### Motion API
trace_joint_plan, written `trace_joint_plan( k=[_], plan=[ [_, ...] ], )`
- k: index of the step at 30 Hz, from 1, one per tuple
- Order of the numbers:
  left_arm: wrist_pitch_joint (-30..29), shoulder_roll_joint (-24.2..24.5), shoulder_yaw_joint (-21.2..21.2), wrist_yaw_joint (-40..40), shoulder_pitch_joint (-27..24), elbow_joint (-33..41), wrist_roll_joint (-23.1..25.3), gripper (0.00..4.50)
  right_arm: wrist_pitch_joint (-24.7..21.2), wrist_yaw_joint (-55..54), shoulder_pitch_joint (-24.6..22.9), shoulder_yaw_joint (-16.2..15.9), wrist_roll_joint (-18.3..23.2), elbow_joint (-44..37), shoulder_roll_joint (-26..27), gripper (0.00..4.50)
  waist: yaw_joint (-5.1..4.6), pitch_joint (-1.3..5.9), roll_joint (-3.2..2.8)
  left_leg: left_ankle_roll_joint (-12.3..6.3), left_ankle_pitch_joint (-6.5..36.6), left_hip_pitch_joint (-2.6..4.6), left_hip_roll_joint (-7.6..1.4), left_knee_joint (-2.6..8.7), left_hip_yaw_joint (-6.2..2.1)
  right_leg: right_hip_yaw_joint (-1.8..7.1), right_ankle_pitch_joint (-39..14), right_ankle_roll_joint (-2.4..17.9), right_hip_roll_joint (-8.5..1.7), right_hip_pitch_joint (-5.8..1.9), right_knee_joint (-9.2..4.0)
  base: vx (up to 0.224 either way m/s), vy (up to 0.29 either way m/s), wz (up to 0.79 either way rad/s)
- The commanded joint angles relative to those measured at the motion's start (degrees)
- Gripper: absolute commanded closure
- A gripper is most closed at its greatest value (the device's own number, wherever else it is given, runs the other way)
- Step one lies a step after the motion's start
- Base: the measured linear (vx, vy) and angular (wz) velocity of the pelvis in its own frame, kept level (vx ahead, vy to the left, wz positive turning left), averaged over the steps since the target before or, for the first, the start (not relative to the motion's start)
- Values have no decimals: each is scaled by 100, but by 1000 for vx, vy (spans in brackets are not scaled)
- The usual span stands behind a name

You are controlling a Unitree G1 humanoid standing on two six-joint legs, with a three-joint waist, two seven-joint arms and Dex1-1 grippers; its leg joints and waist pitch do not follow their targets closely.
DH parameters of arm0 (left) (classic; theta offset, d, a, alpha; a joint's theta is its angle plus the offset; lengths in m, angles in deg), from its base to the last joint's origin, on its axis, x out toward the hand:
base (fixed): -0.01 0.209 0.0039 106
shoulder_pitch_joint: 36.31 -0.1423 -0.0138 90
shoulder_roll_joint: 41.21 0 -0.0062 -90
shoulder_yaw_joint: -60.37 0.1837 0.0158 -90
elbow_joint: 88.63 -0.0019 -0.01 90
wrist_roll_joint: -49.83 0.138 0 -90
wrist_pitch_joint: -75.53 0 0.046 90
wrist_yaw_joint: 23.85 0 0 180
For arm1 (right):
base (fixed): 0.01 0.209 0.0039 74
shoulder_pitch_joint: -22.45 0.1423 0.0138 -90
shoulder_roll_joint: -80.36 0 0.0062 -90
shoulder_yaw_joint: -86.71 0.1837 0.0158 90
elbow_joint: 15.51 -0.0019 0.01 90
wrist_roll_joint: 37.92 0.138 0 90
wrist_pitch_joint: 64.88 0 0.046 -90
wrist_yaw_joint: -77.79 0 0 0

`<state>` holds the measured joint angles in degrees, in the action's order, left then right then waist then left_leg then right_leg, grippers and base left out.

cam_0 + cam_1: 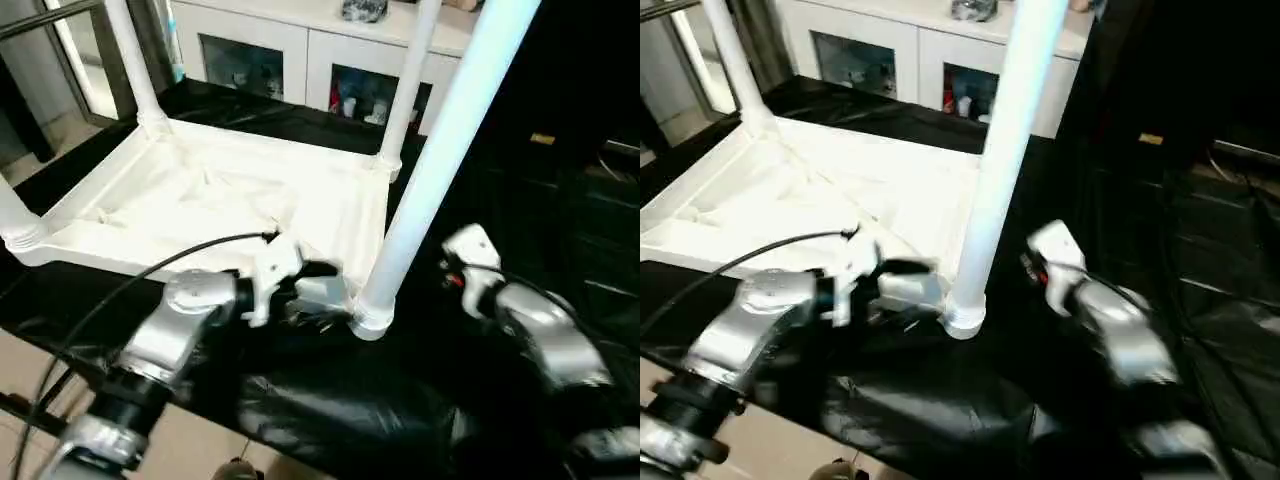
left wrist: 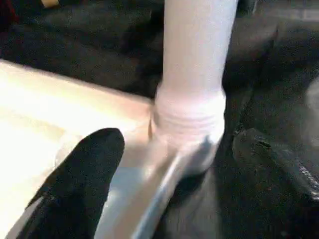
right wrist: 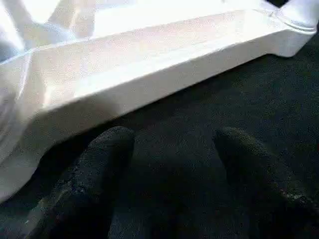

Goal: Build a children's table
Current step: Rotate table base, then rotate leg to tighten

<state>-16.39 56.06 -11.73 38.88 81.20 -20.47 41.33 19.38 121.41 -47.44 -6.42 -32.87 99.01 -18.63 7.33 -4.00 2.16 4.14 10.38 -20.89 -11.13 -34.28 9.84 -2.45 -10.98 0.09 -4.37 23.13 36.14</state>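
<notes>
Left gripper beside near leg socket, finger state unclear. Right gripper fingers apart, empty. Risk: bumping leg, unseating it.

**A room set up for robot work**

This is looking like a room indoors, maybe a lab or a test room in a home-like place. A white cabinet with glass doors is standing along the back, and small colourful things are sitting behind the glass. A black sheet is covering the counter, and it is lying in shiny wrinkles. Daylight is coming in through a glass door or window with a dark frame at the far left. A pale floor is showing below the counter.
</notes>
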Motion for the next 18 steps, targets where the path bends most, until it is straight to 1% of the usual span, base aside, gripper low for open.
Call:
trace_joint_plan(
  k=[1, 2, 3, 4, 5, 6, 7, 8, 9, 10, 11, 12, 13, 14, 15, 17, 18],
  plan=[
    [208, 45, 112, 130, 201, -205, 229, 83, -124, 266, -54, -35, 127, -316, -140, 134, 12, 448, -34, -146, 1004, 73, -148, 395, -16, 220, -507, 1184, -312, -324, -386, 0, 0, 0],
    [388, 78, 144, 197, 404, -538, 339, 83, -232, 491, -195, -81, 207, -582, -299, 134, 9, 447, -23, -129, 997, 57, -152, 400, -23, 216, -502, 1199, -327, -331, -375, 0, 0, 0],
    [463, 87, 153, 238, 512, -699, 377, 103, -283, 604, -267, -116, 247, -714, -377, 134, 26, 442, -35, -136, 1043, 70, -142, 398, -17, 214, -583, 1172, -311, -328, -408, 0, 0, 0],
    [520, 83, 148, 272, 617, -848, 394, 103, -311, 695, -329, -149, 272, -830, -438, 134, 40, 445, -54, -138, 1047, 65, -150, 397, -26, 217, -552, 1200, -326, -328, -395, 0, 0, 0],
    [582, 80, 155, 306, 731, -1002, 426, 122, -355, 773, -381, -179, 301, -937, -481, 134, 41, 453, -42, -132, 1035, 59, -152, 393, -27, 213, -499, 1237, -334, -334, -389, 0, 0, 0],
    [661, 74, 163, 351, 828, -1151, 457, 123, -407, 835, -421, -194, 322, -1029, -509, 134, 52, 452, -39, -126, 1024, 56, -152, 390, -27, 211, -487, 1249, -334, -333, -385, 0, 0, 0],
    [719, 67, 170, 381, 893, -1255, 480, 130, -444, 873, -443, -199, 336, -1085, -526, 134, 59, 464, -62, -119, 1023, 59, -157, 383, -30, 209, -442, 1291, -347, -330, -372, 0, 0, 0],
    [719, 67, 170, 381, 893, -1255, 480, 144, -444, 873, -443, -199, 336, -1085, -526, 134, 48, 453, -48, -125, 1031, 50, -152, 388, -28, 208, -451, 1305, -340, -330, -384, 0, 0, 0],
    [849, 68, 222, 487, 1039, -1508, 562, 157, -512, 933, -503, -232, 329, -1205, -552, 134, 60, 460, -64, -134, 1027, 62, -152, 380, -23, 209, -421, 1332, -335, -320, -389, 0, 0, 0],
    [968, 77, 301, 627, 1194, -1770, 655, 165, -568, 988, -576, -277, 315, -1339, -577, 134, 64, 456, -64, -148, 1029, 57, -142, 380, -22, 207, -441, 1326, -324, -325, -396, 0, 0, 0],
    [968, 77, 301, 627, 1194, -1770, 655, 170, -568, 988, -576, -277, 315, -1339, -577, 134, 80, 463, -70, -137, 1044, 71, -149, 378, -21, 207, -475, 1316, -332, -324, -387, 0, 0, 0],
    [1117, 60, 371, 718, 1363, -2096, 774, 190, -653, 1003, -649, -301, 315, -1488, -597, 134, 94, 455, -91, -135, 1065, 71, -157, 381, -24, 215, -518, 1304, -340, -316, -409, 0, 0, 0],
    [1195, 49, 399, 781, 1442, -2261, 826, 190, -705, 1014, -694, -321, 333, -1583, -621, 134, 110, 470, -81, -114, 1042, 68, -160, 380, -31, 215, -472, 1314, -353, -330, -383, 0, 0, 0],
    [1245, 37, 418, 822, 1498, -2374, 861, 202, -739, 1029, -718, -331, 346, -1636, -641, 134, 118, 469, -123, -107, 1041, 73, -161, 381, -33, 213, -455, 1321, -348, -322, -387, 0, 0, 0],
    [1264, 34, 437, 895, 1553, -2474, 882, 211, -768, 1037, -748, -338, 359, -1697, -659, 134, 119, 469, -99, -98, 1069, 64, -161, 381, -31, 211, -438, 1326, -348, -332, -388, 0, 0, 0],
    [1324, 17, 443, 977, 1659, -2686, 926, 224, -831, 1042, -803, -337, 376, -1811, -687, 134, 121, 472, -103, -81, 1081, 64, -170, 384, -37, 207, -403, 1370, -358, -331, -378, 0, 0, 0],
    [1346, 2, 444, 982, 1709, -2775, 947, 236, -847, 1049, -826, -330, 382, -1848, -704, 134, 129, 470, -190, -48, 1135, 67, -168, 380, -46, 210, -445, 1379, -367, -323, -372, 0, 0, 0]
  ],
)
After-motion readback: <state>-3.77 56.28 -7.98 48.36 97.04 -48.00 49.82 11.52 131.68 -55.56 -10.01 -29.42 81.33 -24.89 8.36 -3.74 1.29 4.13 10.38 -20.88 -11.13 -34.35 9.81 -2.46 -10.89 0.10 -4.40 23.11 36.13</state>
